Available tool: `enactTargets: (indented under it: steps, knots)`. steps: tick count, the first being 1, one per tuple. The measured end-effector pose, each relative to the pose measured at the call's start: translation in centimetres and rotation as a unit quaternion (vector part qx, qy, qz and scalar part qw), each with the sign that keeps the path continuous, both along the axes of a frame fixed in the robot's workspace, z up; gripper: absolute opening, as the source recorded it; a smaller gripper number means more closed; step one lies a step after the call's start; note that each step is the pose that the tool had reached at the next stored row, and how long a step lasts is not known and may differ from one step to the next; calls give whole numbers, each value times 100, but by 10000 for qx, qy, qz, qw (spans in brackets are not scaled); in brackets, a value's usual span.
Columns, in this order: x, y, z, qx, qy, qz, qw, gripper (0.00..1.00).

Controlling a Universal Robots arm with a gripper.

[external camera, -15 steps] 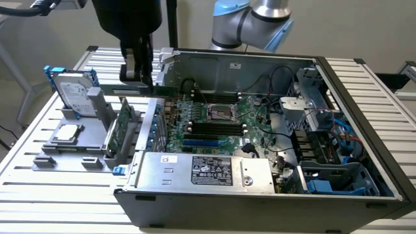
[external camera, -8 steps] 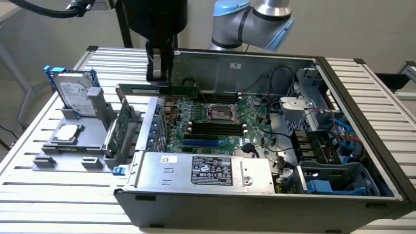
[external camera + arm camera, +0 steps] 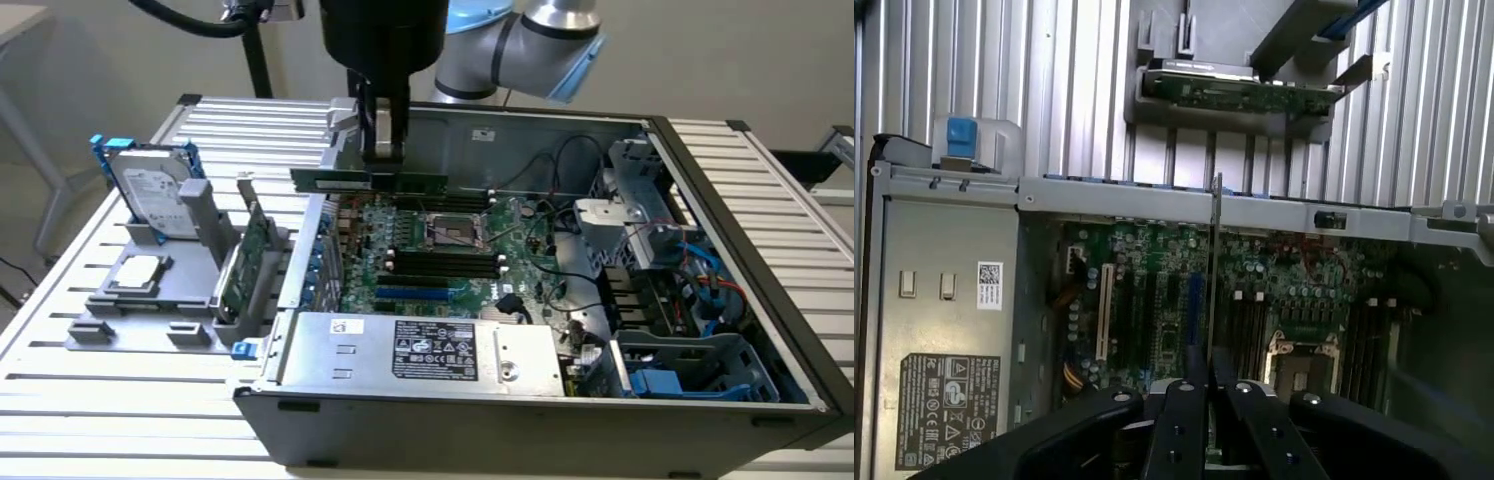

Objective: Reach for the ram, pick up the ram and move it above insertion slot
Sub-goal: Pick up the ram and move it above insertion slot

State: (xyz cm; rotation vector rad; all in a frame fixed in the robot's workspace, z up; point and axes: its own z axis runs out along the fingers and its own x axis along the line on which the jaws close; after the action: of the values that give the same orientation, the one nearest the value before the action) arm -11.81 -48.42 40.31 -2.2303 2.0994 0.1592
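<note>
Gripping the ram (image 3: 370,182) edge-on, pincer (image 3: 1209,385) above the motherboard (image 3: 434,245)

arm joints (image 3: 554,35): silver-grey metal with pale blue caps
wrist housing (image 3: 383,30): black and bulky
cable (image 3: 194,20): thick, black, looping beside the housing
gripper (image 3: 1209,385): black, with two slim dark fingers (image 3: 1179,430)
finger faces: small round screws in rows
finger mount (image 3: 380,120): grey, possibly metal; hard to tell
</note>
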Motion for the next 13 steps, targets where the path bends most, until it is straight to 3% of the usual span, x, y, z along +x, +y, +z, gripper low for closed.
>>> enactTargets:
  steps: [4,13]
  knots:
    - [159,72,-18,0,0,0,10000,13]
    - [404,328,-57,0,0,0,10000,13]
